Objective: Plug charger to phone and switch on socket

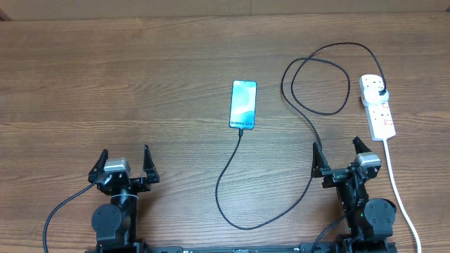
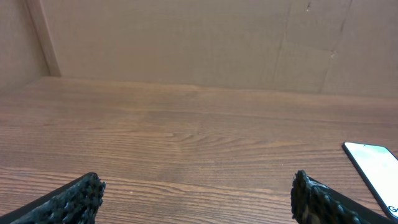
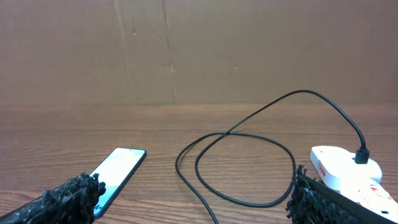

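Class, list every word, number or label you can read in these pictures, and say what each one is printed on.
"Galaxy S24": on the screen of the slim blue-teal rectangular smartphone, near its lower edge, in the overhead view.
Red marks on the white elongated plastic power strip: too small to read.
No other text shows.

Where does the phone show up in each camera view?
Overhead: phone near centre, slightly right.
Left wrist: phone at the lower right edge, partly cut off.
Right wrist: phone at lower left.
Shared landmark: the cable loops right of it in overhead and right wrist; the left wrist view misses it.
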